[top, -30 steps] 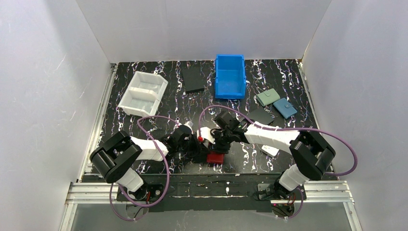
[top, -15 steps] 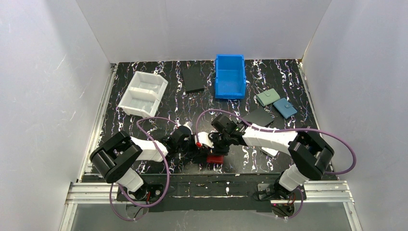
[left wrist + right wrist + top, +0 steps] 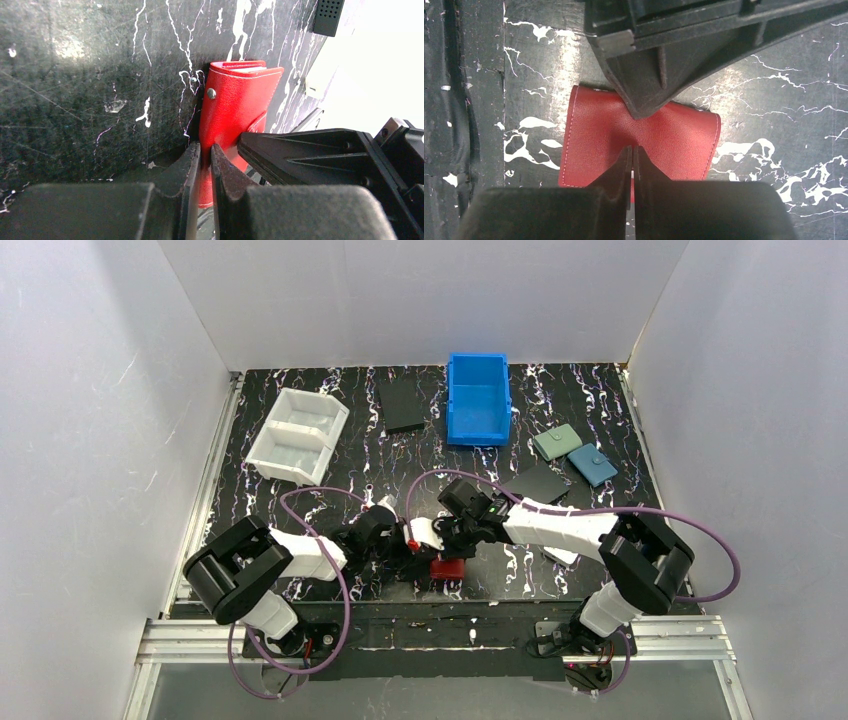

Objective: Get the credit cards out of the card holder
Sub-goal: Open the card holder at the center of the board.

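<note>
Card holder (image 3: 447, 567) on table at 6 o'clock; blue bin (image 3: 452, 400) at 12, white tray (image 3: 312, 410) at 10, no cards showing.
Left gripper (image 3: 204, 150) jaws narrow, pinching its red edge; right gripper (image 3: 632, 150) jaws pressed together against its cover, grip unclear.

My overhead feed is bright, even and sharp; white walls (image 3: 100, 390) bounce light, shadows under the arms (image 3: 310, 550) are soft. On the left wrist feed the upper right corner is blown out, the table (image 3: 65, 50) shows glare, and left fingers (image 3: 182, 172) blur. Right wrist: holder (image 3: 674, 135) crisp, right fingers (image 3: 616, 175) soft.
</note>
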You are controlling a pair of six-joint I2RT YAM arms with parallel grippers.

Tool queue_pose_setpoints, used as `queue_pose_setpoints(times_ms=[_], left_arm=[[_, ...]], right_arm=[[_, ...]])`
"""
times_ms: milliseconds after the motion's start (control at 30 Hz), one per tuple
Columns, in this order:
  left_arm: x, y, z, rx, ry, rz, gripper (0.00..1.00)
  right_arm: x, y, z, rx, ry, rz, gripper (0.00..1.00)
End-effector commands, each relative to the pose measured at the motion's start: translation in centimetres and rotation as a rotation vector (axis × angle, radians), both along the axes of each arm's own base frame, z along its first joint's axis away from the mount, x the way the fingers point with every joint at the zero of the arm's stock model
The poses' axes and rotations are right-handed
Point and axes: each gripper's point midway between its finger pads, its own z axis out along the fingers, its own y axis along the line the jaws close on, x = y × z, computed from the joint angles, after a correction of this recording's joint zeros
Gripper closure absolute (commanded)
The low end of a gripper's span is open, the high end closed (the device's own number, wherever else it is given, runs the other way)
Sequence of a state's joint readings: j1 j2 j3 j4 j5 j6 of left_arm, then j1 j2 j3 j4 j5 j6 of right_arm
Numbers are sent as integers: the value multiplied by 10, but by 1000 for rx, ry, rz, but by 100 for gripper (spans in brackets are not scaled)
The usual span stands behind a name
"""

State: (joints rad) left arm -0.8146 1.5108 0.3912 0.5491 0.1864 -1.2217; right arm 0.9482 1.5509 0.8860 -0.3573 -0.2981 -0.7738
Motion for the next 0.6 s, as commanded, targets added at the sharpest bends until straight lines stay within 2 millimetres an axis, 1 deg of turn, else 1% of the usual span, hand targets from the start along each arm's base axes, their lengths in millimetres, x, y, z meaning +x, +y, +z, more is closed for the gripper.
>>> queue_pose_setpoints(times_ms=[0, 133, 400, 500, 567], left_arm=[[-11, 26, -24, 111, 36, 31, 100], [-11, 28, -26, 115, 37, 43, 100], [-9, 34, -24, 117, 21, 77, 100], [-8, 36, -21, 113, 4, 88, 100], [-6, 38, -18, 111, -13, 94, 100]], right_arm=[[9, -21, 1, -49, -16, -46, 99], [19, -27, 7, -31, -21, -84, 99], [31, -38, 19, 8, -20, -135, 99], [42, -44, 24, 19, -26, -179, 99], [50, -50, 23, 20, -20, -224, 99]])
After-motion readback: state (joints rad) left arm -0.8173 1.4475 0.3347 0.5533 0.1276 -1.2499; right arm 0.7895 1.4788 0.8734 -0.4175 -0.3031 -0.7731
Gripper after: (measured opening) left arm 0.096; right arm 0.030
